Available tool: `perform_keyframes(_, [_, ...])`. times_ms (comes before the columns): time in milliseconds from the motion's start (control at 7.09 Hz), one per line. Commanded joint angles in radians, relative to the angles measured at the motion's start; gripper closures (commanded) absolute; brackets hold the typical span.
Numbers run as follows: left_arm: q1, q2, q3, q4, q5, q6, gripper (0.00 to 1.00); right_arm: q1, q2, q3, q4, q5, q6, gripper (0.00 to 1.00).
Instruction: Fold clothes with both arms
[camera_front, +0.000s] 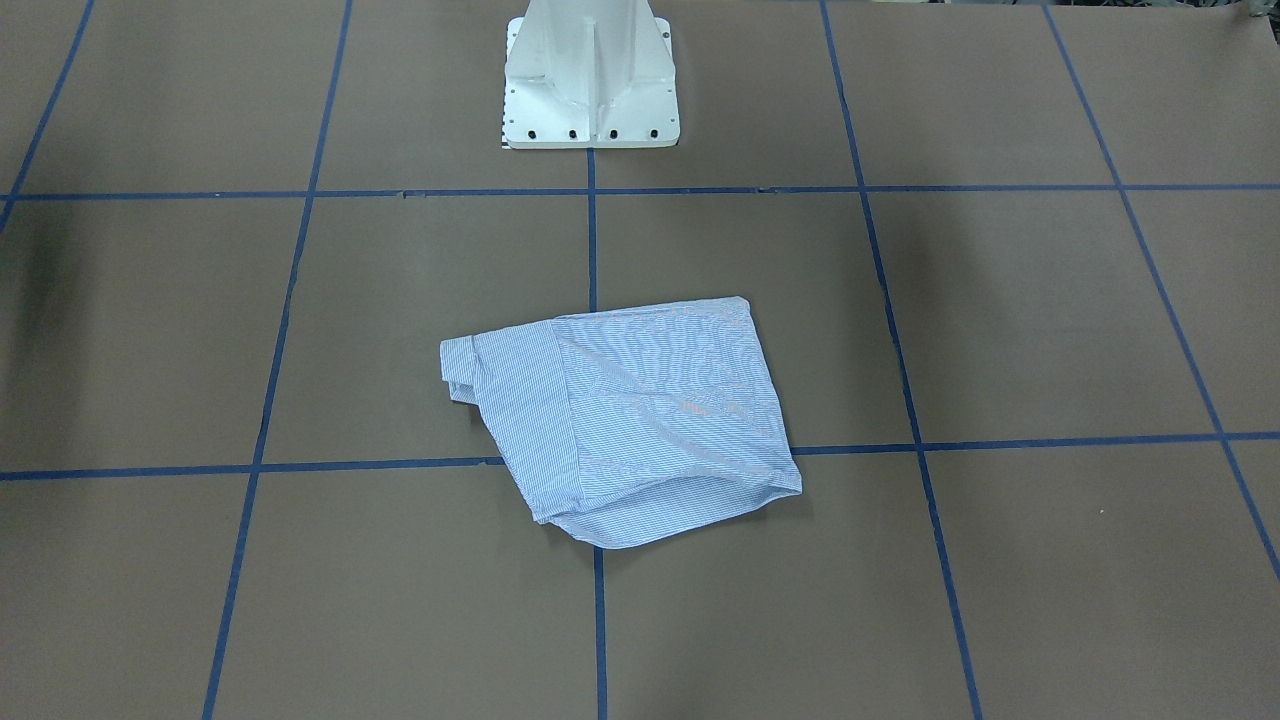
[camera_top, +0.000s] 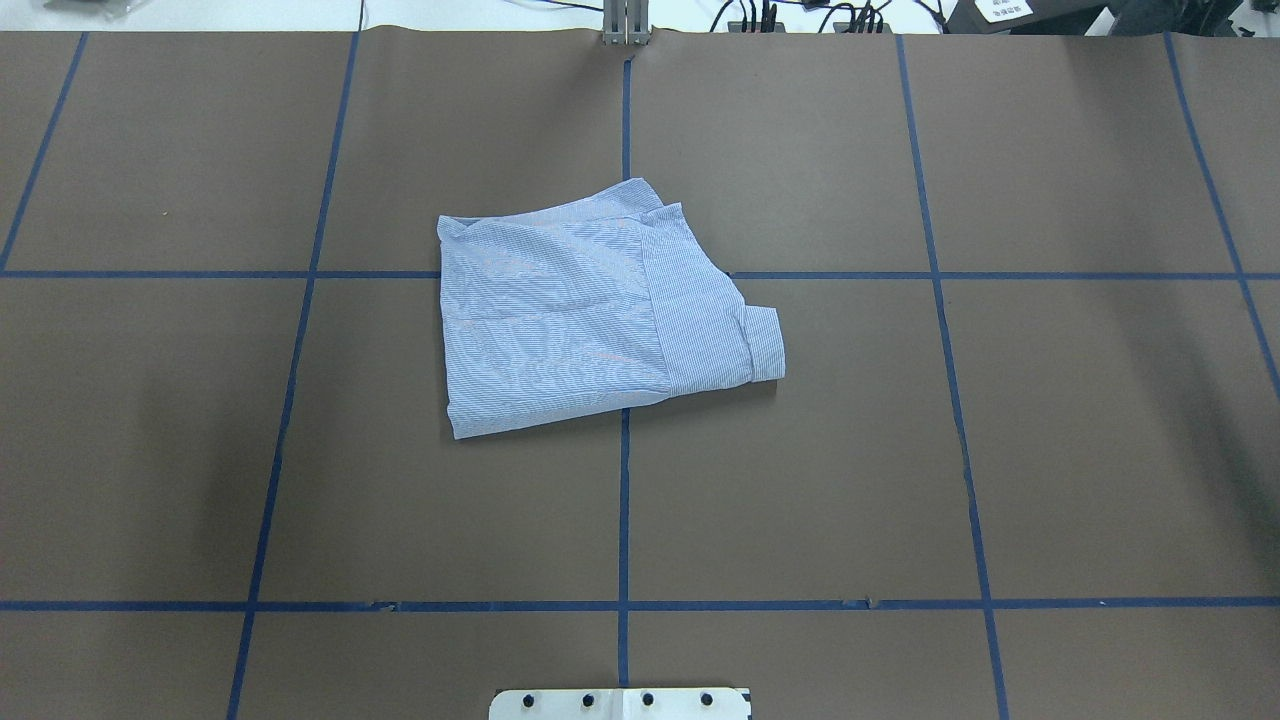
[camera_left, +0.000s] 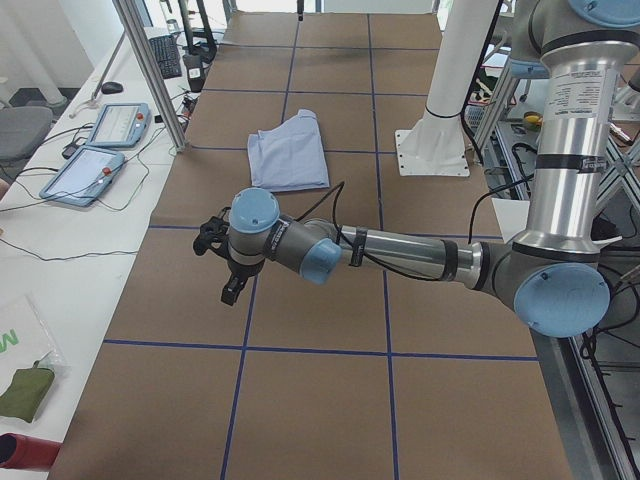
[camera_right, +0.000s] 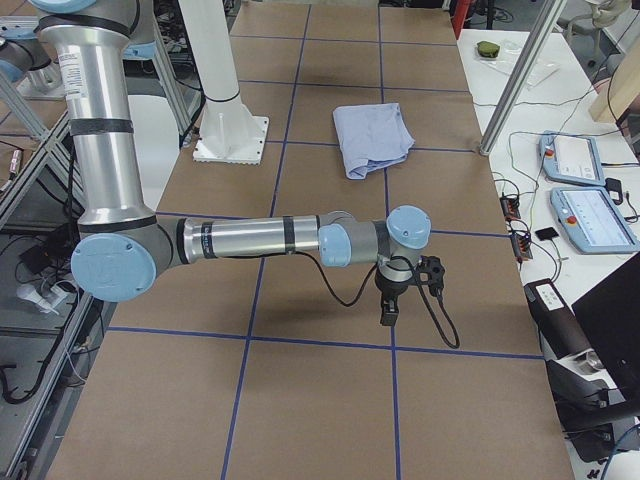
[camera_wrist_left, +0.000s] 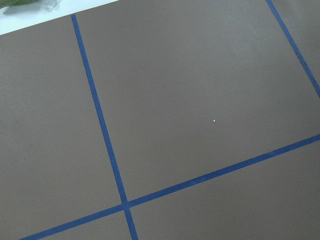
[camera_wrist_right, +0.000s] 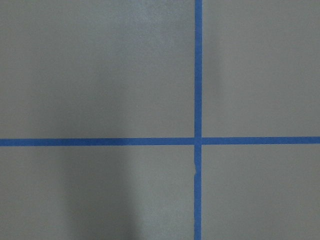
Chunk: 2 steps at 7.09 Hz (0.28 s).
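Shirt (camera_top: 590, 310) lies folded small, just in front of the pedestal base (camera_front: 590, 100). Your left gripper (camera_left: 230, 290) and right gripper (camera_right: 387, 312) hang well to either side of the base; both are spread open. Folding looks done. At most, tuck in the protruding cuff (camera_top: 765, 345).

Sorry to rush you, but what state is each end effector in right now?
Left end effector: open; away from the shirt.
Right end effector: open; also away from the shirt.
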Motion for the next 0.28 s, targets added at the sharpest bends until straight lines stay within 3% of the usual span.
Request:
perform_keyframes(0, [0.001, 0.0, -0.001, -0.001, -0.001, 0.001, 0.0, 0.0, 0.002, 0.0, 0.0, 0.001, 0.003, 0.0])
perform_keyframes(141, [0.001, 0.0, 0.001, -0.001, -0.001, 0.001, 0.0, 0.0, 0.002, 0.0, 0.0, 0.001, 0.003, 0.0])
